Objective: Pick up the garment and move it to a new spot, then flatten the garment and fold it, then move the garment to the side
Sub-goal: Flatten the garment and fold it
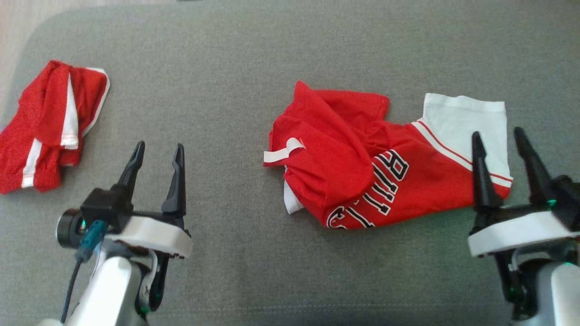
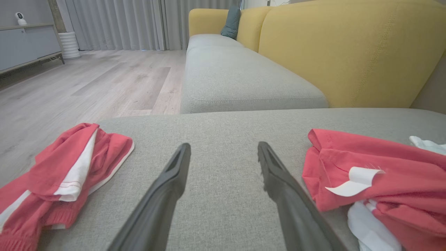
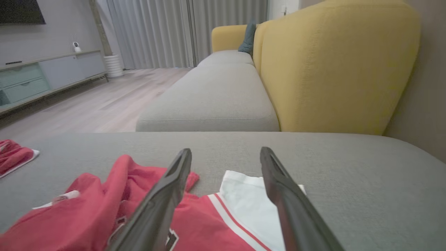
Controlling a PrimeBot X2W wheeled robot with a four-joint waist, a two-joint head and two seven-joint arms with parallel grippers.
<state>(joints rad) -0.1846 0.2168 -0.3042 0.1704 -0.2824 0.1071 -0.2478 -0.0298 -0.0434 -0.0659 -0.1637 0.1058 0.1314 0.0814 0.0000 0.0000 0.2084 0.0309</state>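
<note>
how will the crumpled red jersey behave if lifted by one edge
Probably floppy: the red jersey lies crumpled in soft folds, so it should drape from the grip point. Likely light, since the cloth looks thin. Pushed, it may bunch rather than slide on the grey cushion.

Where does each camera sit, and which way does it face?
Head view: on the head, looking down at jersey and shorts; left gripper and right gripper show.
Left wrist view: left wrist, facing the yellow sofa back; own fingers show.
Right wrist view: right wrist, same direction; own fingers above jersey.
All share the jersey.
</note>
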